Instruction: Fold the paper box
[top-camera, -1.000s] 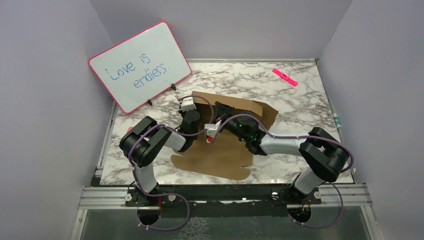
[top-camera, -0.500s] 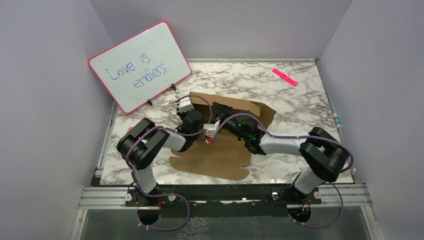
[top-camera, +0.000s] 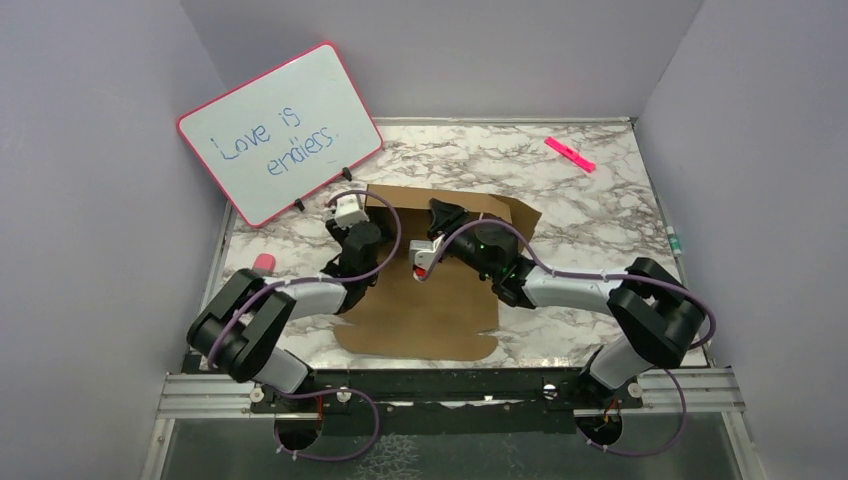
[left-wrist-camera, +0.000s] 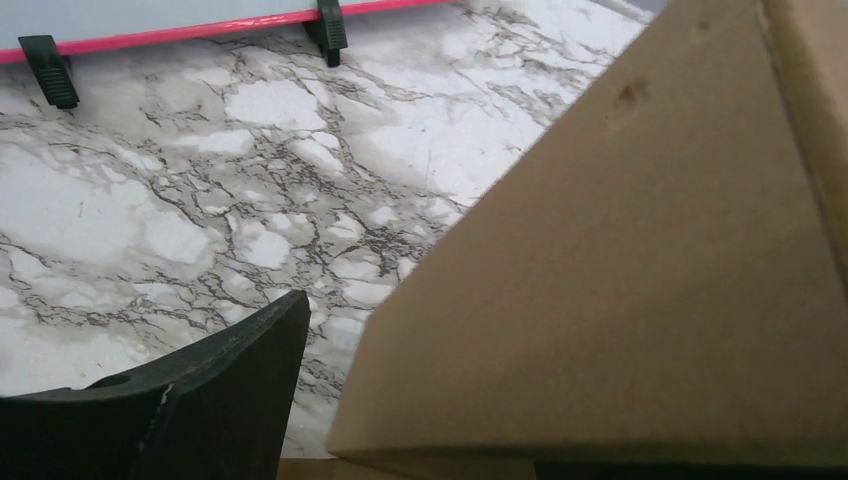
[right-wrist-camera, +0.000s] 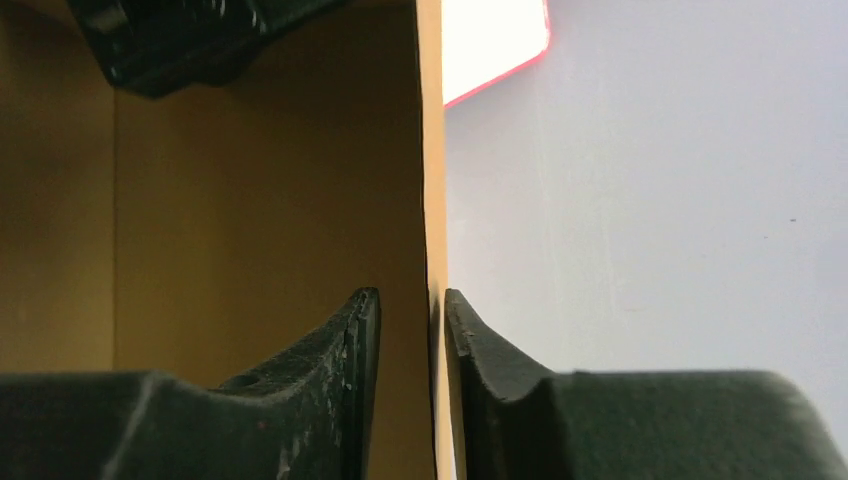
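Since a second ago both jaws have let go. The left arm has swung its elbow out to the near left, and the sheet has turned to sit squarer to the table edge.

Right gripper (right-wrist-camera: 412, 300): jaws a little apart, straddling the edge of a raised cardboard panel (right-wrist-camera: 250, 200). One finger (right-wrist-camera: 330, 380) shows a sliver of gap to the board, so I read it as loosened, not pinching.

Left gripper (top-camera: 352, 222): only one finger (left-wrist-camera: 230, 390) shows in its wrist view. It sits clear of the cardboard with bare marble between them. The other finger is hidden behind a flap (left-wrist-camera: 640, 300). I'd call the jaws wide apart, holding nothing.

The paper box (top-camera: 430, 310) lies mid-table between the two arms. It is partly raised, with the far flap (top-camera: 480, 205) lifted along the back edge. The left gripper is at its far-left corner and the right gripper is on the far flap.

Farther out, the whiteboard (top-camera: 280, 130) stands far left and a pink marker (top-camera: 570, 154) lies far right. A small pink thing (top-camera: 263, 262) sits by the left edge of the table (top-camera: 600, 210).

My read is that a crease on the far flap has just been released. The task looks early: some side walls are up but nothing is locked. With neither gripper holding it, the flap may spring back, so the next step likely needs a regrip.
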